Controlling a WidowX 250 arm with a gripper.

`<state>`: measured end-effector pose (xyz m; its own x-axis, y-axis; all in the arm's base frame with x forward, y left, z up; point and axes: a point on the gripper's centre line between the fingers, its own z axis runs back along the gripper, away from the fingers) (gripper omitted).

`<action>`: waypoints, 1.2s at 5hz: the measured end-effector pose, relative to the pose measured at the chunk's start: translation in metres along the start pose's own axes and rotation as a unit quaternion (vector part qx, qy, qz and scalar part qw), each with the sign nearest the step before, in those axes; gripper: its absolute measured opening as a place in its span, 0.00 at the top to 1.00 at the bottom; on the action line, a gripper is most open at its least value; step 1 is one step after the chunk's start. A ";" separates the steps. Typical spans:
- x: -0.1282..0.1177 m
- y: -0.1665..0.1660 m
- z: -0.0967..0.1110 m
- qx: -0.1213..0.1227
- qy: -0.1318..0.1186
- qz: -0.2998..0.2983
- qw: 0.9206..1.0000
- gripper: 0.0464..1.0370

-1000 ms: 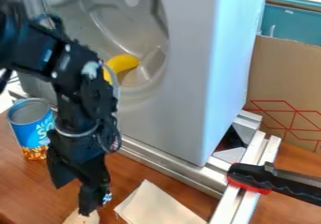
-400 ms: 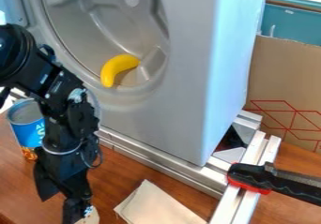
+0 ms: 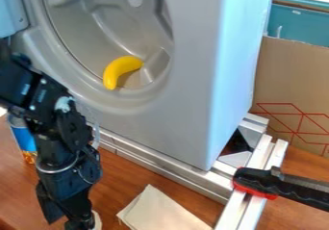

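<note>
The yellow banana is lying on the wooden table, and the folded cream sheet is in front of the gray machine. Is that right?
Not quite. The camera view shows the yellow banana in the round hollow of the gray machine, not on the wooden table. The folded cream sheet is in front of the machine, as you say.

Banana: one, left. Can: one, left. Folded cloth: one, near. Clamp: one, near right. Cardboard panel: one, right. Pale rounded object: one, near left.
</note>
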<state>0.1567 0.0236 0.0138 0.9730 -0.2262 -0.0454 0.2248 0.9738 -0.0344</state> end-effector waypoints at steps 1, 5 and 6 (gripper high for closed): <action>0.001 -0.013 -0.001 -0.018 -0.012 -0.015 1.000 0.04; 0.009 0.013 -0.041 0.049 0.064 0.048 0.996 0.35; 0.006 0.009 -0.040 0.040 0.062 0.046 0.996 0.49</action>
<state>0.1623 0.0305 -0.0265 0.9769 -0.1317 -0.1681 0.1427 0.9882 0.0553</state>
